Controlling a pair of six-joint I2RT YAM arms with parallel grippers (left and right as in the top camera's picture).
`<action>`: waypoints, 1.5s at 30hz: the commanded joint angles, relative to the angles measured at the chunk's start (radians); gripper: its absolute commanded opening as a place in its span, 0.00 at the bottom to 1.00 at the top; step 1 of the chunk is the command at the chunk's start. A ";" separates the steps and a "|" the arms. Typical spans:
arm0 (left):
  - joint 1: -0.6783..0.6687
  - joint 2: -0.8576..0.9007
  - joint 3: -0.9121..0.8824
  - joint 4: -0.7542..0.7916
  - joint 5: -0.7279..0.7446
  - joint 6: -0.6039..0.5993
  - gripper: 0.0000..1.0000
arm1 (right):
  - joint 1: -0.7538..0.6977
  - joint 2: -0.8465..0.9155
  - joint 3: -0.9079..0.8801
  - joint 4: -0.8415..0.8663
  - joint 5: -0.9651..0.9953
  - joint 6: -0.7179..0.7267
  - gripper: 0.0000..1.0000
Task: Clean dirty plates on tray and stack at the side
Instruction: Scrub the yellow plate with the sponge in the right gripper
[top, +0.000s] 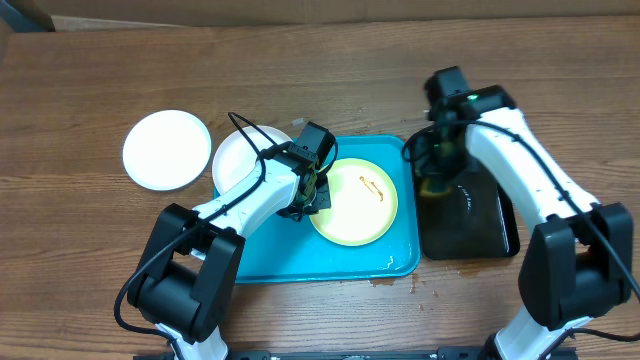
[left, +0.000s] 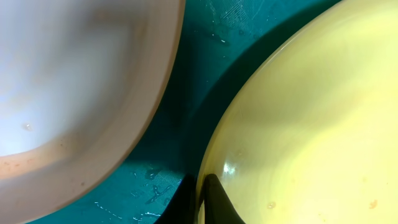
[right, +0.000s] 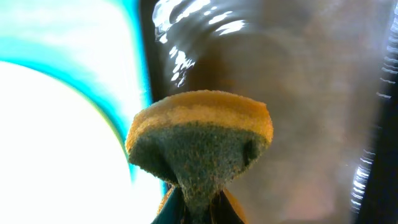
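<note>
Three plates to mind: yellow plate (top: 350, 215) flat in tray (top: 260, 265), smear (top: 375, 187) on its face; white plate (top: 238, 160) lapping tray's left corner; left plate (top: 166, 150) on table (top: 350, 80). Steady yellow rim with left gripper (left: 199, 199), pinched shut on it. Swing right gripper (right: 196, 208), clamped on sponge (right: 199, 149) above black tray (top: 480, 225), across and scrub smear with firm, short strokes.

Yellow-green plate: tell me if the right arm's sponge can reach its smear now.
Probably yes. The right gripper, shut on the sponge, hangs over the black tray beside the yellow-green plate. The left gripper pinches the plate's opposite rim, leaving the smear uncovered.
</note>
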 joint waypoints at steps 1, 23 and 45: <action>0.005 0.027 -0.021 -0.010 -0.021 0.008 0.04 | 0.089 -0.032 0.028 0.033 -0.022 -0.019 0.04; 0.076 0.027 -0.021 -0.021 0.223 0.073 0.04 | 0.260 -0.026 -0.178 0.364 0.121 -0.027 0.04; 0.076 0.027 -0.021 -0.048 0.222 0.088 0.04 | 0.257 0.158 -0.203 0.401 0.105 0.085 0.04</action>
